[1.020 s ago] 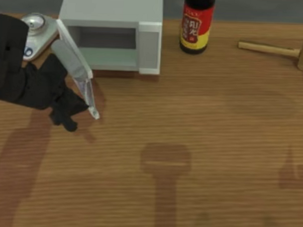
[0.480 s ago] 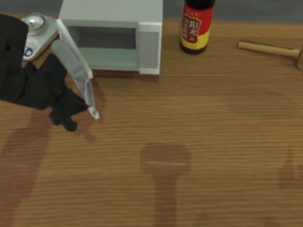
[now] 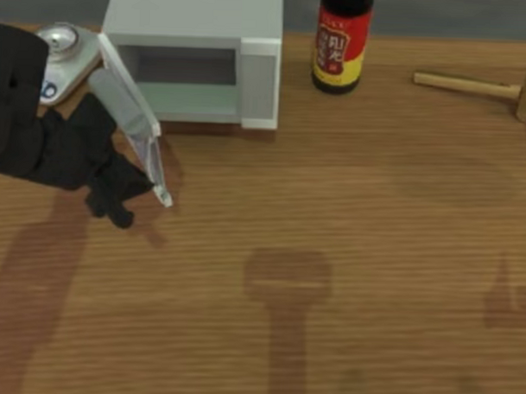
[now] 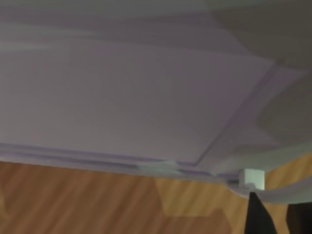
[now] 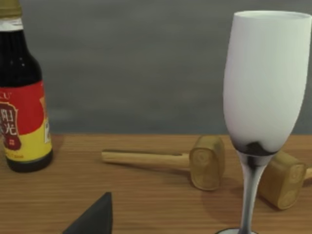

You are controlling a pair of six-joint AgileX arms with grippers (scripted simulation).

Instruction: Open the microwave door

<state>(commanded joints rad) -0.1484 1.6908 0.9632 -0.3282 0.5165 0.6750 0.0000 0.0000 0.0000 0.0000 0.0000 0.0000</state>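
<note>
The small boxy white-grey microwave (image 3: pixel 195 52) stands at the far edge of the brown wooden desk (image 3: pixel 347 252), left of centre in the top view, with its pale interior exposed. Its plain grey control panel (image 3: pixel 259 79) sits at the right of the front. The microwave door (image 3: pixel 128 106), a flat white-framed panel with a grey translucent window, is swung out on its left hinge and angles toward the near side and slightly right, its free edge ending over the desk well clear of the cavity.

The black left gripper (image 3: pixel 116 196) sits just beside that free edge, on the door's outer side, with the arm reaching in from the left. In the left wrist view the door panel (image 4: pixel 126 97) fills most of the frame, and a dark fingertip (image 4: pixel 258 214) shows below a small white block at the door's corner; whether the jaws are apart or together I cannot tell.

A small silver kitchen scale (image 3: pixel 65 52) lies left of the microwave, partly behind the arm. A dark sauce bottle with a red and yellow label (image 3: pixel 342 40) stands just right of the microwave, and a wooden mallet (image 3: pixel 483 86) lies near the far right.

The right wrist view shows a tall white stemmed glass (image 5: pixel 265 97) standing close, the bottle, and two wooden mallet heads (image 5: pixel 207 163) behind it.
</note>
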